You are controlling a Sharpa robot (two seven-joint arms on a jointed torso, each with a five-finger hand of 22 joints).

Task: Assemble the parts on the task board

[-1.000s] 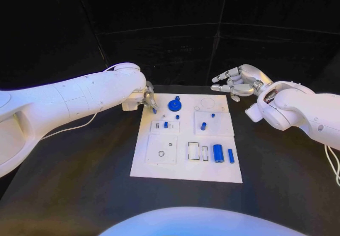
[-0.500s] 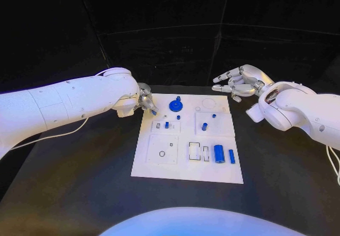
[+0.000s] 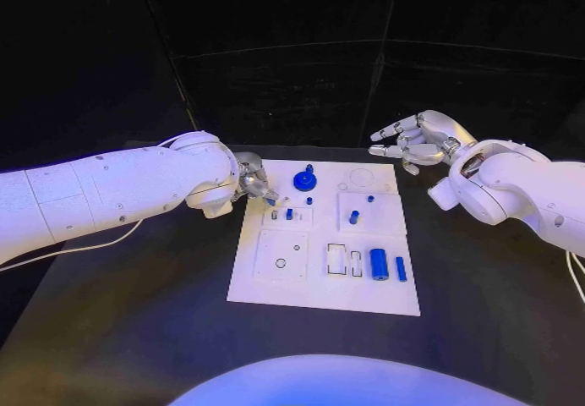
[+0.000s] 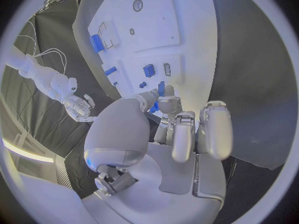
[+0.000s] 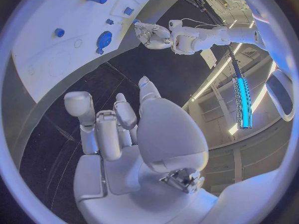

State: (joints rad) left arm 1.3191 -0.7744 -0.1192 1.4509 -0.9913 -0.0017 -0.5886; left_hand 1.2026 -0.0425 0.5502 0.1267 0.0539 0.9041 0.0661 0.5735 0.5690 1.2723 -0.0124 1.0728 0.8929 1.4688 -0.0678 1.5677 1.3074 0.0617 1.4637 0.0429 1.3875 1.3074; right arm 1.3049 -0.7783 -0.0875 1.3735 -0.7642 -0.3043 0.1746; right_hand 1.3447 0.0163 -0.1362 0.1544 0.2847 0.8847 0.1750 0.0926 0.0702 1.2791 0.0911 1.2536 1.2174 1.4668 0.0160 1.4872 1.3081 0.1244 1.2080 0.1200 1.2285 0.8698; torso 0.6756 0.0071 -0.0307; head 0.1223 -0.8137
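1. My left hand (image 3: 256,184) pinches a small blue part (image 4: 161,89) over the task board (image 3: 323,292)'s far-left corner; not placed yet.
2. My right hand (image 3: 418,141) hovers beyond the far-right corner, fingers apart, holding nothing.
3. Round blue piece (image 3: 305,179) and several pegs look seated; blue cylinder (image 3: 379,264) lies loose. Maybe half done.

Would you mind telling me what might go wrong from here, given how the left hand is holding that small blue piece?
1. The left hand pinches a small blue part only at its fingertips over the task board; it may slip and drop.
2. Lowering it, the fingers could knock the small blue pegs standing nearby.
3. The right hand hovers empty beyond the board's far corner, so it cannot steady the board.
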